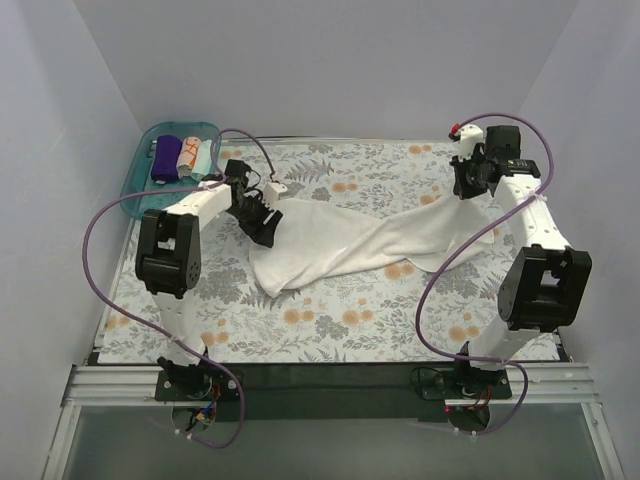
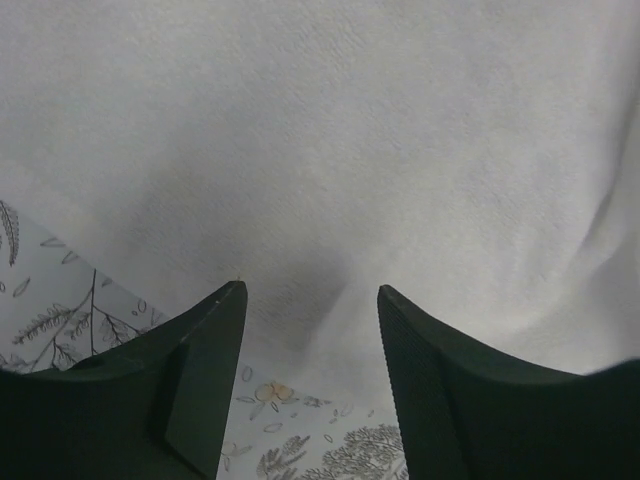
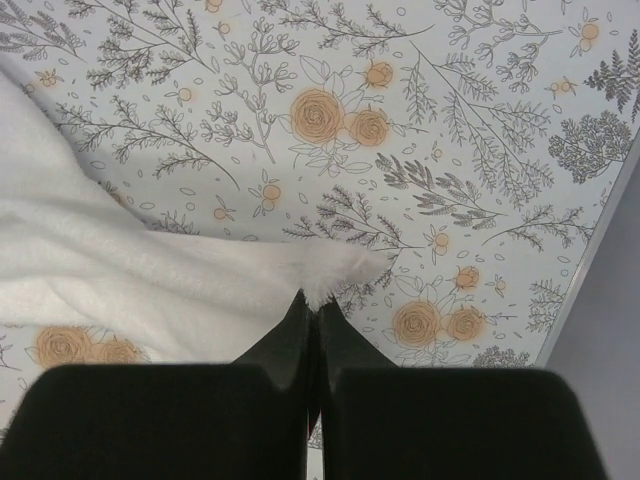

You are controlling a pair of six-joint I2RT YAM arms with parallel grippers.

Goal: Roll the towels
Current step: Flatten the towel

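Observation:
A large white towel lies crumpled and stretched across the floral sheet. My right gripper is shut on its far right corner; in the right wrist view the white towel ends in a tuft pinched between that gripper's tips. My left gripper hovers open over the towel's left end. In the left wrist view the white towel fills the frame ahead of the gripper, with nothing between the fingers.
A teal plastic tray sits at the back left and holds three small rolled towels: dark purple, white-orange and pale teal. Purple cables loop beside both arms. White walls enclose the table.

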